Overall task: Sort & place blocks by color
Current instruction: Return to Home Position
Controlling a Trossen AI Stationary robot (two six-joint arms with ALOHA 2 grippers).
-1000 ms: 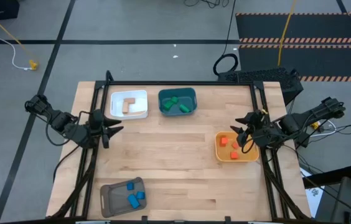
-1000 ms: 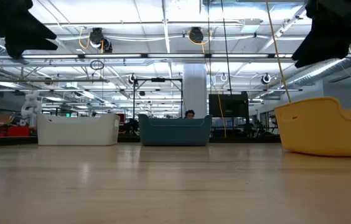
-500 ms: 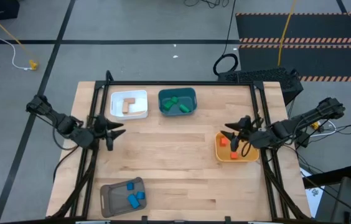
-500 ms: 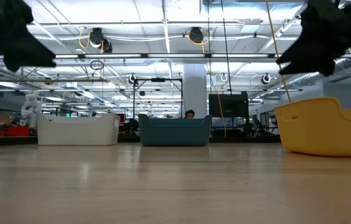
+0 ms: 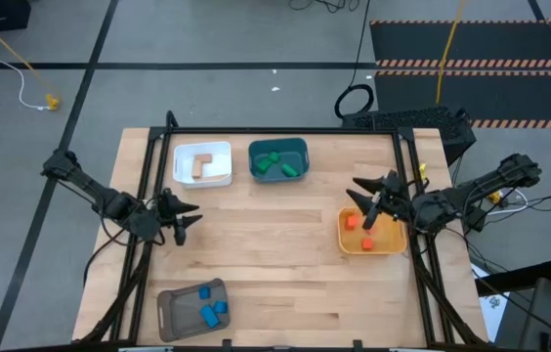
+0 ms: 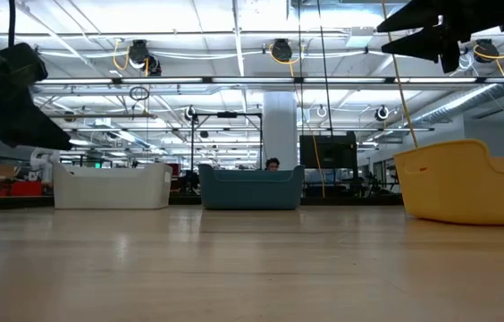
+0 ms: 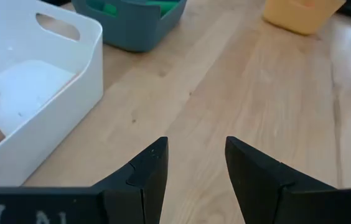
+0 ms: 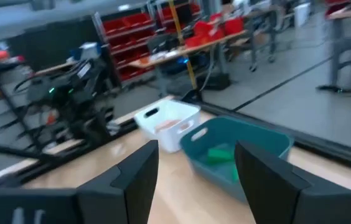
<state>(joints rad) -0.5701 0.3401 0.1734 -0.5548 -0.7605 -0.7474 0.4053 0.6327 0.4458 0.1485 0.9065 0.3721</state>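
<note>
Left hand [image 5: 189,221] and right hand [image 5: 361,203] hang open, empty; binned blocks' [image 5: 277,163] long axes cannot be told.

We are in a large robotics lab, more workshop hall than office. Looking level across the wooden tabletop [image 5: 285,244], we see a high, open ceiling [image 6: 216,36] full of bright lights, with hanging cable reels [image 6: 138,55] and a white pillar [image 6: 280,125]. Farther off stand racks of red storage bins [image 8: 213,28]. From above we find a grey floor [image 5: 207,39], black mats with striped edges [image 5: 481,44] and a coiled cable [image 5: 354,101].
</note>
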